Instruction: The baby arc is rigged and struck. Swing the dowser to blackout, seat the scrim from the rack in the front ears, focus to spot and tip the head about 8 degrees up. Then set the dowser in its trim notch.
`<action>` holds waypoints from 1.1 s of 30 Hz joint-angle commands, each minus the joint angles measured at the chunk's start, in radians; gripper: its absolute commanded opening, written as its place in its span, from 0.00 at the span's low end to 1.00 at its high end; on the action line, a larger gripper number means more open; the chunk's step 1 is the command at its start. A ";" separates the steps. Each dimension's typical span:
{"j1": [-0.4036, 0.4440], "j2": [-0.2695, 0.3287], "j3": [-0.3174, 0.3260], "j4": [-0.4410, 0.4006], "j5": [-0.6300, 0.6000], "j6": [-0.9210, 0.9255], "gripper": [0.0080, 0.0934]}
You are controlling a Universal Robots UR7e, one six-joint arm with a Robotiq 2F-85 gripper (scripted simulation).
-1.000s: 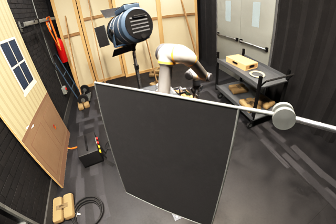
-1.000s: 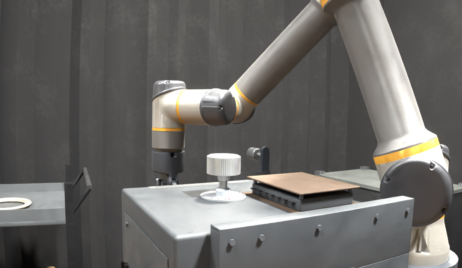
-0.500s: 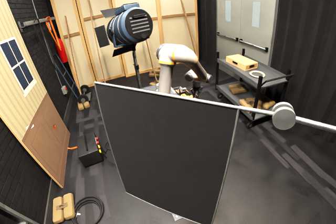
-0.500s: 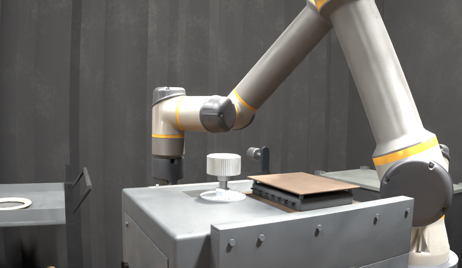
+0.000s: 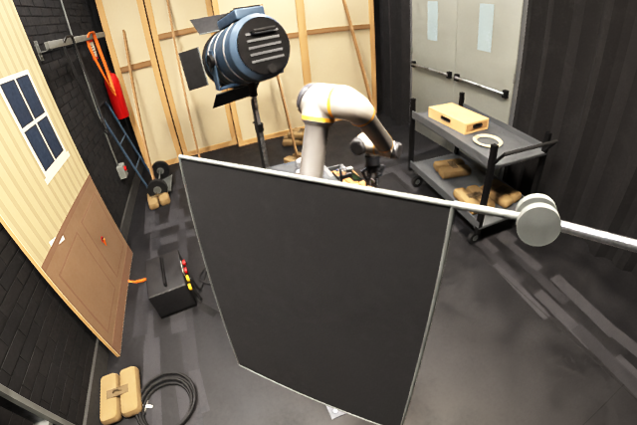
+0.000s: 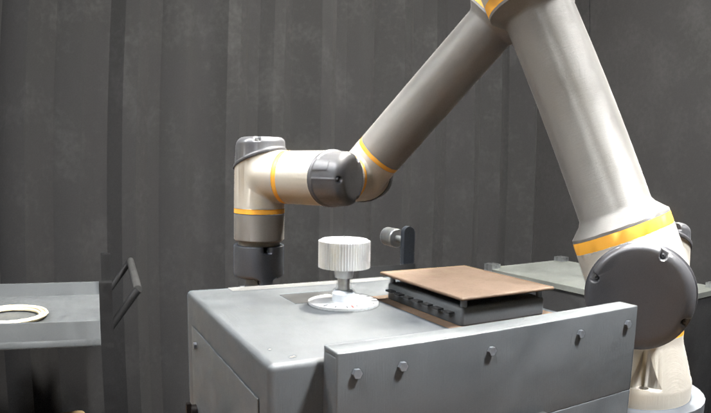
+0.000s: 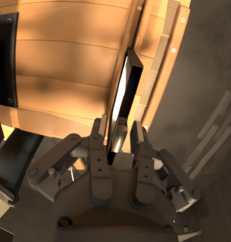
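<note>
The short metal dowser handle [image 7: 119,139] sticks out from a dark plate [image 7: 125,97] set edge-on in a slot of the warm-lit lamp housing [image 7: 67,73]. My gripper [image 7: 119,132] is open around that handle and holds nothing. From the second side camera the gripper is hidden behind the far edge of the grey cabinet [image 6: 306,329], left of the knurled focus knob [image 6: 343,254] on its dial. A brown plate [image 6: 466,281] lies on a dark slotted rack [image 6: 466,305] to the right of the knob, and a small lever [image 6: 399,239] stands behind it.
A grey cart [image 5: 478,153] to the right carries a wooden box [image 5: 458,118] and a pale ring [image 5: 487,140]. A large black flag [image 5: 319,276] on a stand blocks the side camera's view of the arm's base and the work area. A blue lamp [image 5: 247,47] on a stand is behind it.
</note>
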 commanded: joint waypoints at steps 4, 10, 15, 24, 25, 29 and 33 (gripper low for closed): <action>0.000 -0.001 0.000 0.000 0.000 0.000 0.35; 0.000 -0.001 0.000 -0.001 0.000 0.000 0.32; 0.000 -0.001 0.000 -0.001 0.000 0.000 0.20; 0.000 -0.001 0.000 -0.001 0.000 0.000 0.00; 0.000 -0.001 0.000 -0.001 0.000 0.000 0.00; 0.000 -0.001 0.000 -0.001 0.000 0.000 0.00; 0.000 -0.001 0.000 -0.001 0.000 0.000 0.00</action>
